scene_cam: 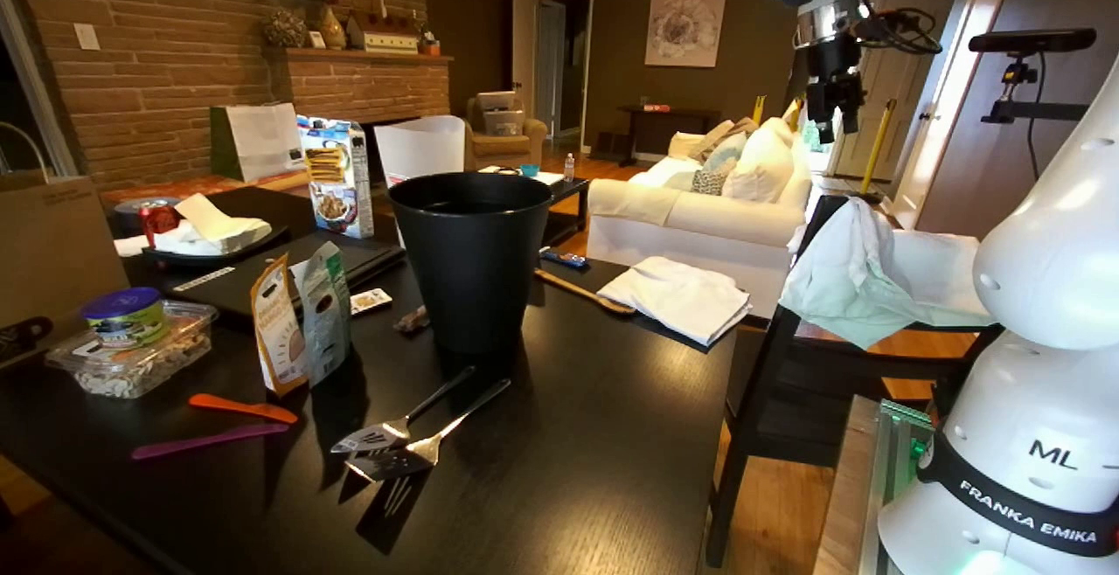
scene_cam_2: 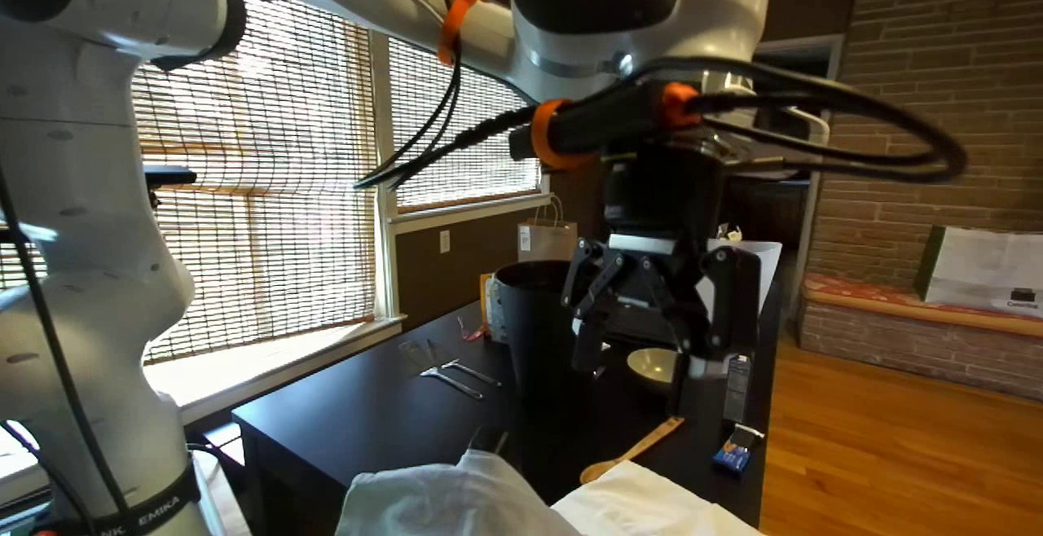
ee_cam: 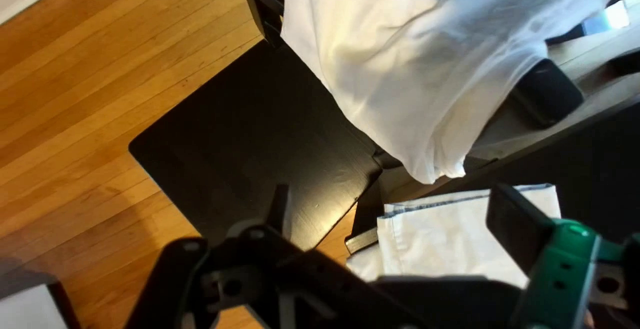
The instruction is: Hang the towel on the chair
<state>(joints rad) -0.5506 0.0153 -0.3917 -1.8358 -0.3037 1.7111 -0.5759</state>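
Observation:
The white towel (scene_cam: 844,282) is draped, rumpled, over the top of the dark chair's (scene_cam: 743,435) back. One part hangs down in a point on the near side. In an exterior view only the towel's upper folds (scene_cam_2: 448,503) show at the bottom edge. In the wrist view the towel (ee_cam: 425,69) hangs loose above the floor, with the chair's dark seat (ee_cam: 250,134) beside it. My gripper (scene_cam: 837,123) is up in the air, above and apart from the towel. Its fingers are spread with nothing between them, as the wrist view (ee_cam: 395,214) also shows.
A folded white cloth (scene_cam: 677,295) lies on the table corner near the chair. A tall black bin (scene_cam: 472,260), a wooden spoon (scene_cam: 584,291), metal spatulas (scene_cam: 420,435) and food packages (scene_cam: 302,322) are on the dark table (scene_cam: 612,435). A pale sofa (scene_cam: 691,225) stands behind.

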